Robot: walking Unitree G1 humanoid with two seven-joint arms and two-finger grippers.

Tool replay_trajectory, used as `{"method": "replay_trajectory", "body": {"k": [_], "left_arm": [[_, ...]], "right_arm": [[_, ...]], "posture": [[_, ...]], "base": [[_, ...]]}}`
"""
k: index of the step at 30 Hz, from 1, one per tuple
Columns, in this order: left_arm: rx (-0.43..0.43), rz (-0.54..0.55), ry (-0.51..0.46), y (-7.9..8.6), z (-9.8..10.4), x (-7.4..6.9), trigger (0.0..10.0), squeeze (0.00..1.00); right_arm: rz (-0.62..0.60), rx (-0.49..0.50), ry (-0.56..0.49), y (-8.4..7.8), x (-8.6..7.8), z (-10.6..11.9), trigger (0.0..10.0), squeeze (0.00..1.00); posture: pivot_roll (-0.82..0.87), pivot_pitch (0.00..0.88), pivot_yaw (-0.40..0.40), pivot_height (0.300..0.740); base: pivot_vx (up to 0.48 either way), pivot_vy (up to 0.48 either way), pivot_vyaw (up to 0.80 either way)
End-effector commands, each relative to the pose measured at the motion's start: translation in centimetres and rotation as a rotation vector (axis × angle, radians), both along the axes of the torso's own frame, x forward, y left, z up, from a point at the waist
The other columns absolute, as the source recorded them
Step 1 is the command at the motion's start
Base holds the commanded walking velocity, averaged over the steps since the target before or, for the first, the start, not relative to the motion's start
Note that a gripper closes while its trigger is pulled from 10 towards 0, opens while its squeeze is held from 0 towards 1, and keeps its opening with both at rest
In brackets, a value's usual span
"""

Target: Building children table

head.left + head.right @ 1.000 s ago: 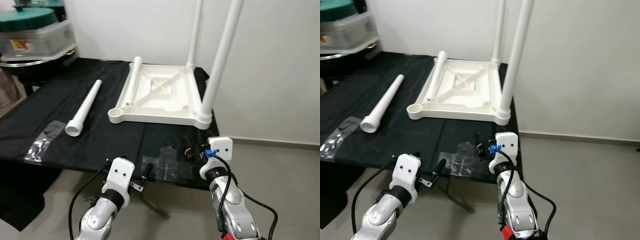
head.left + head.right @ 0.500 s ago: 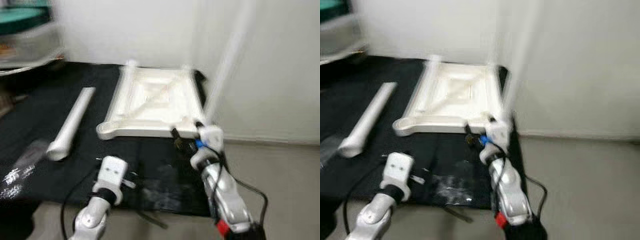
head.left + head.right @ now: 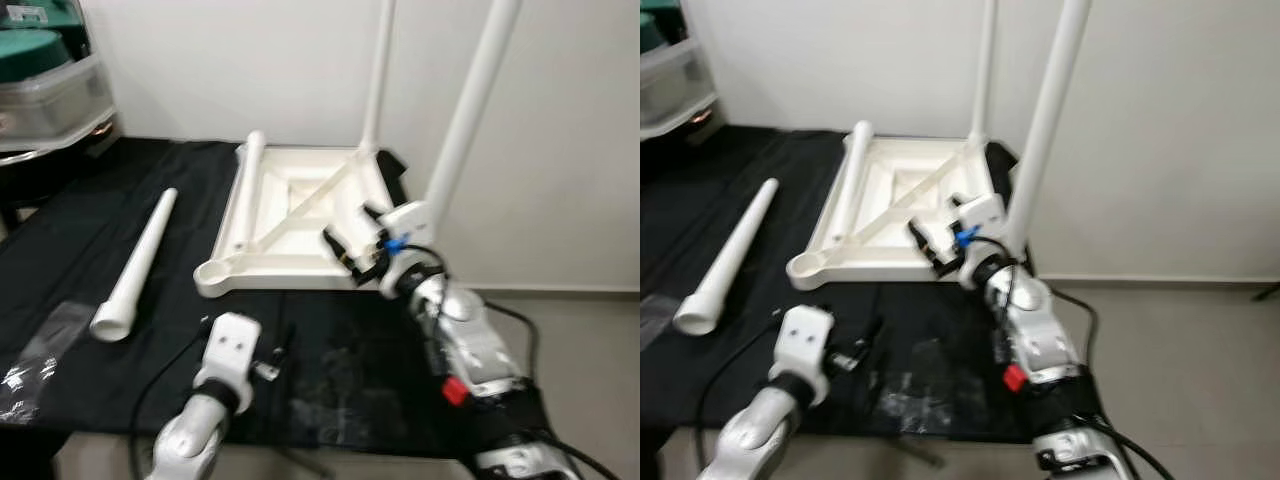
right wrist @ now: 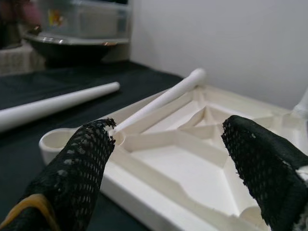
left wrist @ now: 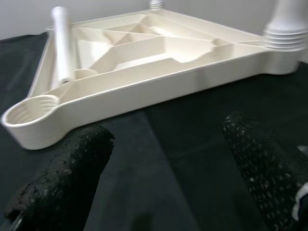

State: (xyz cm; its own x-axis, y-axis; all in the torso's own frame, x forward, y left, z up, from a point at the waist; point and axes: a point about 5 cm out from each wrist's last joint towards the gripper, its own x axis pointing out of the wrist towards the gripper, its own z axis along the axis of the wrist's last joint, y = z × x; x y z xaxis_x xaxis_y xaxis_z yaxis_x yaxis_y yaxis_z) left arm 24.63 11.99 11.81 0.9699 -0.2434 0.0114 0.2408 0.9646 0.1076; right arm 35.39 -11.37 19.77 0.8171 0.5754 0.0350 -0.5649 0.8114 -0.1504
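1. Since a second ago, your right gripper (image 3: 347,250) has come up and across from above the black cloth to the near right corner of the upside-down white plastic children's tabletop (image 3: 300,215), at the centre of the left eye view.
2. Your right gripper's black fingers (image 4: 82,168) stand wide apart with nothing between them; the right wrist view looks across the tabletop's ribbed underside.
3. Your left gripper (image 3: 280,345) hovers low in the frame, above the black cloth (image 3: 90,230) that covers the work table, near the tabletop's front edge. Its fingers (image 5: 72,163) are also spread wide, empty.
4. Two white plastic legs stand upright in the tabletop's right-hand corners: a near leg (image 3: 470,110) and a far leg (image 3: 378,70), both running out of the top of the frame.
5. A third white leg (image 3: 248,170) lies along the tabletop's left side.
6. A fourth loose white tapered leg (image 3: 138,262) lies on the cloth at centre left, apart from the tabletop.
7. A clear plastic bag (image 3: 40,350) lies at lower left.
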Motion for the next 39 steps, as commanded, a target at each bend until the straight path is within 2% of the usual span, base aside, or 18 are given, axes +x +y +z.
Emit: {"method": "replay_trajectory", "body": {"k": [1,2,3,5,7,8,11,13,14,16,17,18,19,22,27,33,35,39], "left_arm": [[-0.001,0.014,-0.013,0.4,0.6,0.1,10.0,0.0],[-0.001,0.014,-0.013,0.4,0.6,0.1,10.0,0.0],[0.007,0.03,-0.031,0.9,1.1,0.4,10.0,0.0],[0.008,0.034,-0.035,1.0,1.2,0.5,10.0,0.0],[0.014,0.051,-0.06,1.8,2.2,0.9,10.0,0.0],[0.014,0.051,-0.06,1.8,2.2,0.9,10.0,0.0],[0.021,0.064,-0.085,2.7,3.5,1.2,10.0,0.0],[0.031,0.062,-0.09,2.9,3.8,1.1,10.0,0.0],[0.031,0.063,-0.094,3.0,4.0,1.1,10.0,0.0],[0.035,0.057,-0.099,3.1,4.5,0.9,10.0,0.0],[0.035,0.057,-0.099,3.1,4.5,0.9,10.0,0.0],[0.037,0.051,-0.098,3.0,4.7,1.0,10.0,0.0],[0.037,0.05,-0.097,2.9,4.7,1.0,10.0,0.0],[0.034,0.041,-0.094,2.7,4.8,0.8,10.0,0.0],[0.029,0.026,-0.086,2.2,4.9,0.5,10.0,0.0],[0.028,0.005,-0.072,1.7,5.0,0.1,10.0,0.0],[0.029,0.004,-0.067,1.7,4.9,-0.1,10.0,0.0],[0.025,0.005,-0.063,1.6,4.8,-0.3,10.0,0.0]], "right_arm": [[0.033,-0.018,0.037,0.1,0.8,0.3,10.0,0.0],[0.033,-0.018,0.037,0.1,0.8,0.3,10.0,0.0],[0.021,-0.089,0.022,-0.3,2.1,0.9,10.0,0.0],[0.019,-0.108,0.018,-0.4,2.4,1.1,10.0,0.0],[-0.055,-0.151,0.033,-1.5,4.2,2.1,10.0,0.0],[-0.055,-0.151,0.033,-1.5,4.2,2.1,10.0,0.0],[-0.179,-0.145,0.088,-3.7,6.0,4.0,10.0,0.0],[-0.182,-0.155,0.107,-4.3,6.1,4.4,10.0,0.0],[-0.179,-0.158,0.155,-4.8,6.2,4.3,10.0,0.0],[-0.1,-0.235,0.259,-5.4,6.0,3.7,10.0,0.0],[-0.1,-0.235,0.259,-5.4,6.0,3.7,10.0,0.0],[-0.055,-0.334,0.322,-5.9,5.7,2.9,10.0,0.0],[-0.05,-0.354,0.33,-6.0,5.6,2.8,10.0,0.0],[0.007,-0.406,0.391,-6.0,5.3,2.0,10.0,0.0],[0.078,-0.494,0.43,-5.9,5.0,1.4,10.0,0.0],[0.116,-0.522,0.34,-4.6,5.6,3.6,10.0,0.0],[0.144,-0.528,0.292,-3.7,5.8,4.9,10.0,0.0],[0.165,-0.542,0.249,-2.8,5.9,5.9,10.0,0.0]], "posture": [[0.07,0.042,-0.051,0.74],[0.07,0.042,-0.051,0.74],[0.07,0.058,-0.048,0.74],[0.07,0.058,-0.048,0.74],[0.09,0.099,-0.051,0.74],[0.09,0.099,-0.051,0.74],[0.09,0.149,-0.047,0.74],[0.09,0.172,-0.047,0.74],[0.09,0.177,-0.047,0.74],[0.09,0.214,-0.041,0.74],[0.09,0.214,-0.041,0.74],[0.09,0.227,-0.049,0.74],[0.09,0.227,-0.049,0.74],[0.09,0.246,-0.05,0.74],[0.09,0.249,-0.05,0.74],[0.1,0.242,-0.05,0.74],[0.1,0.239,-0.05,0.74],[0.09,0.239,-0.056,0.74]], "base": [[0.0,0.0,0.0],[0.0,0.0,0.0],[0.0,0.0,0.0],[0.0,0.0,0.0],[0.0,0.0,0.8],[0.0,0.0,0.8],[0.0,0.0,0.27],[0.0,0.0,0.0],[0.0,0.0,0.0],[0.0,0.0,0.0],[0.0,0.0,0.0],[0.0,0.0,0.0],[0.0,0.0,0.0],[0.0,0.0,0.0],[0.0,0.0,0.0],[0.0,0.0,0.0],[0.0,0.0,0.0],[0.0,0.0,0.0]]}}
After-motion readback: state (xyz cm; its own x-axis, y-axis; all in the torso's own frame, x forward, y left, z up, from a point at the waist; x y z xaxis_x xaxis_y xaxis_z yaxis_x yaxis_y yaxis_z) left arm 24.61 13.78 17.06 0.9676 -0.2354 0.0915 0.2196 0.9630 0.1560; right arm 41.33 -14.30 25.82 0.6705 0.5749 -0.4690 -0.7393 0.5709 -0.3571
